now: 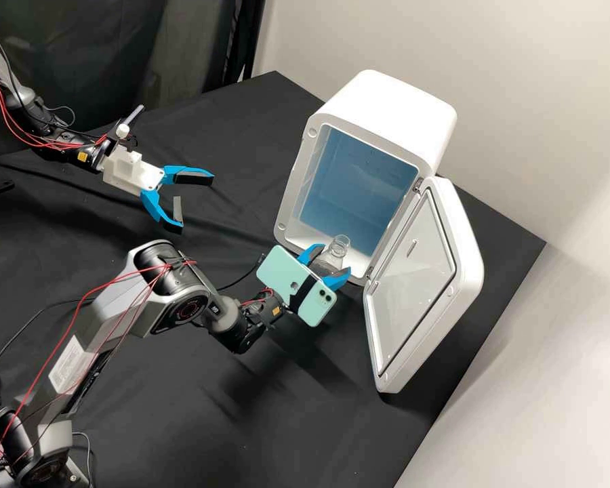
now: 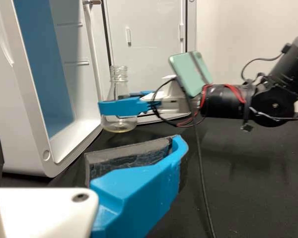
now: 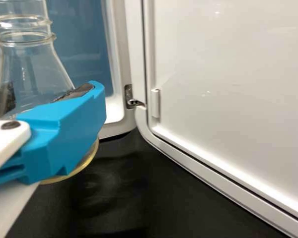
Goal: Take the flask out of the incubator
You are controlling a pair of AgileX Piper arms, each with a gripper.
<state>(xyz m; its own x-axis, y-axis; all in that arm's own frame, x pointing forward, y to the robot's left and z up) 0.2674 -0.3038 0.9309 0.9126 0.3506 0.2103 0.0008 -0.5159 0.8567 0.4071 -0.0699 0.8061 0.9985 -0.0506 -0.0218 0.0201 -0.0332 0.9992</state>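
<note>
The clear glass flask (image 1: 335, 252) stands upright at the lower front edge of the white incubator (image 1: 386, 108), just outside its blue cavity. My right gripper (image 1: 327, 266) is shut on the flask's body, one blue finger on each side. In the right wrist view the flask (image 3: 25, 59) sits between the fingers (image 3: 64, 126), with a thin yellowish layer at its base. The left wrist view shows the flask (image 2: 118, 94) gripped beside the incubator's rim (image 2: 94, 99). My left gripper (image 1: 191, 201) hangs open and empty over the bench, well to the left of the incubator.
The incubator door (image 1: 420, 285) is swung wide open to the right, its lower edge on the bench, close beside the flask. A mint-green phone (image 1: 295, 276) is strapped on the right wrist. The bench's right edge runs just beyond the door. Red cables trail along both arms.
</note>
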